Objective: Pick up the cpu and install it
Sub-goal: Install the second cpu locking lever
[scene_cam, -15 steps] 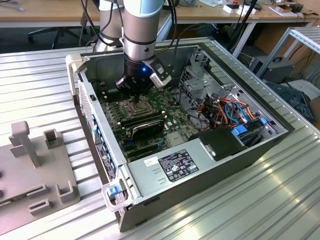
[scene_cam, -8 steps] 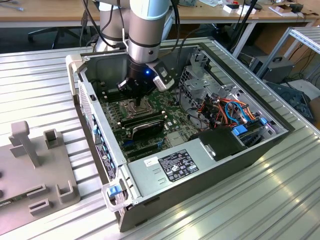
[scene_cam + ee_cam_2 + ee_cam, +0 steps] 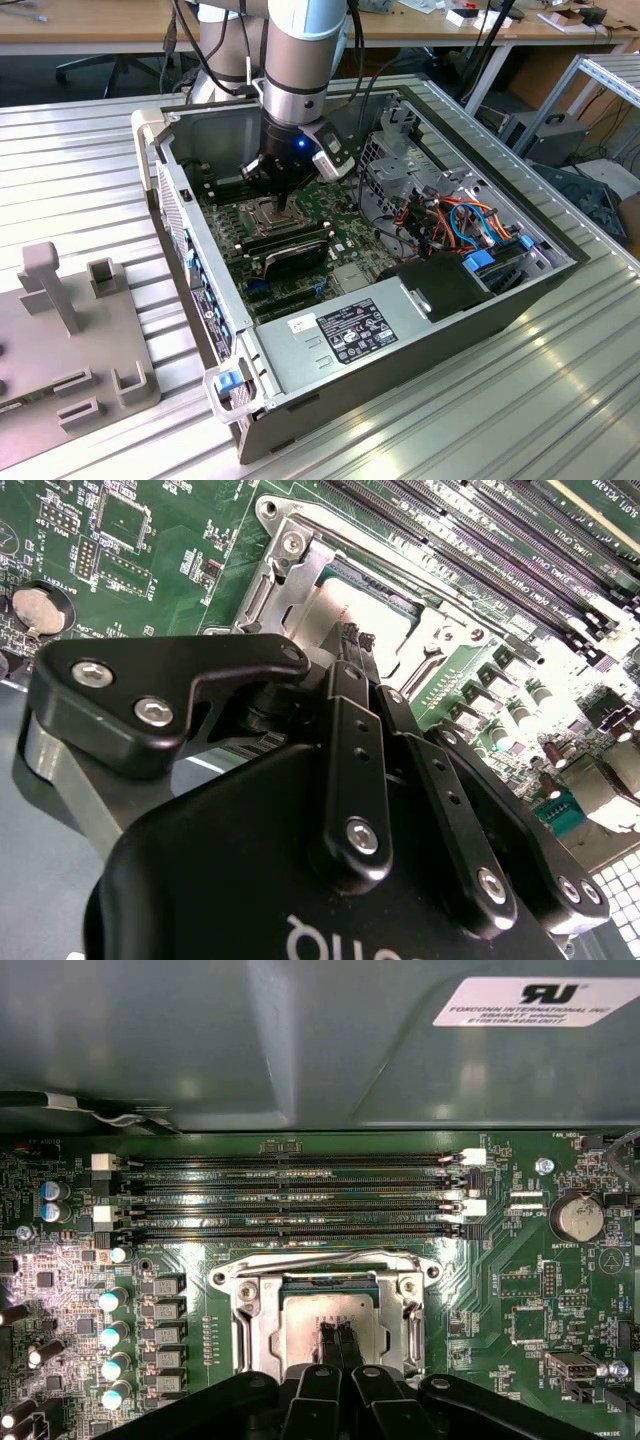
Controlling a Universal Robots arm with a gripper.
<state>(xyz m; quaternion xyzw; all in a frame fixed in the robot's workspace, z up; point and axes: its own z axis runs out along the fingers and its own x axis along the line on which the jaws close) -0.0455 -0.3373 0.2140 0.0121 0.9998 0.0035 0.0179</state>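
Observation:
The cpu [image 3: 305,1318], a flat square chip with a dull silver-grey top, lies in the motherboard socket inside the open computer case [image 3: 190,240]. A metal socket frame [image 3: 250,1310] surrounds it. My gripper [image 3: 337,1338] stands straight over the chip, its two black fingers shut together with nothing between them. Their tips rest on or just above the chip's top. In the second wrist view the gripper [image 3: 352,640] points down at the cpu [image 3: 335,605]. In the exterior view the gripper [image 3: 283,203] covers only a small part of the socket.
Memory slots [image 3: 290,1195] run beside the socket, and black memory sticks [image 3: 290,245] lie next to the gripper. A power supply [image 3: 340,335] and coloured cables [image 3: 450,220] fill the case's other side. A grey fixture [image 3: 70,330] stands at the exterior view's left.

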